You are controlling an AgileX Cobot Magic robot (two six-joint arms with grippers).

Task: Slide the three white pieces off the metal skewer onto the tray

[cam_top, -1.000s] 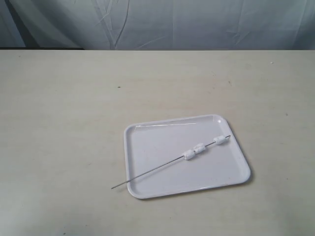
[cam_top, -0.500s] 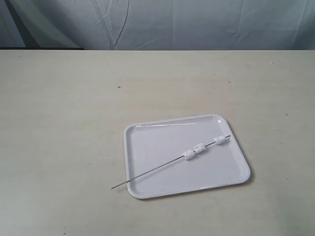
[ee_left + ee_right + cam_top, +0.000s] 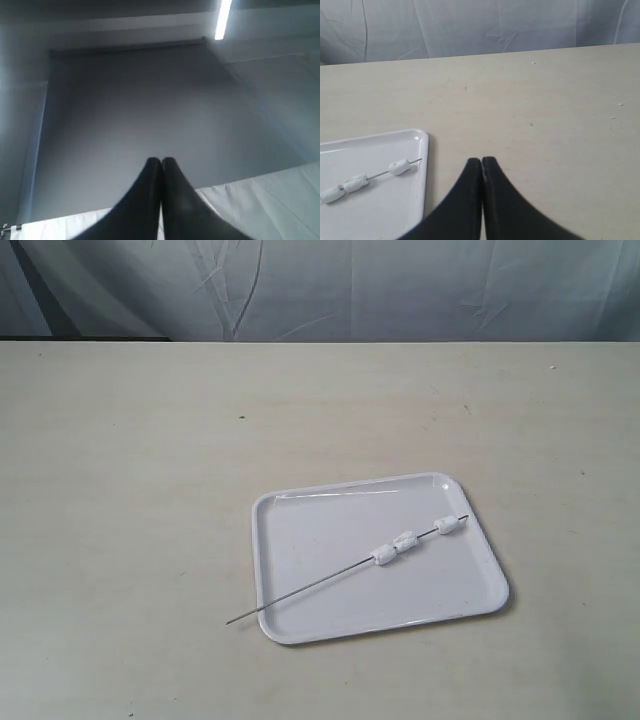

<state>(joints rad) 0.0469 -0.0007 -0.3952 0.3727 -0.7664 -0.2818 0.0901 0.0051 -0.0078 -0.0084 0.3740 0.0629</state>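
Lying diagonally across the tray (image 3: pixel 300 530) on the table (image 3: pixel 130 490), the skewer (image 3: pixel 330 578) carries all three pieces (image 3: pixel 404 540) — two touching mid-rod, one near the far tip — its bare end overhanging the rim, while the left gripper (image 3: pixel 161 161) and right gripper (image 3: pixel 481 161) hang empty, fingers pressed together.

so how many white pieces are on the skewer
3 white pieces on the metal skewer, in the tray: two touching near its middle, one apart near the right-hand tip. None seems hidden.
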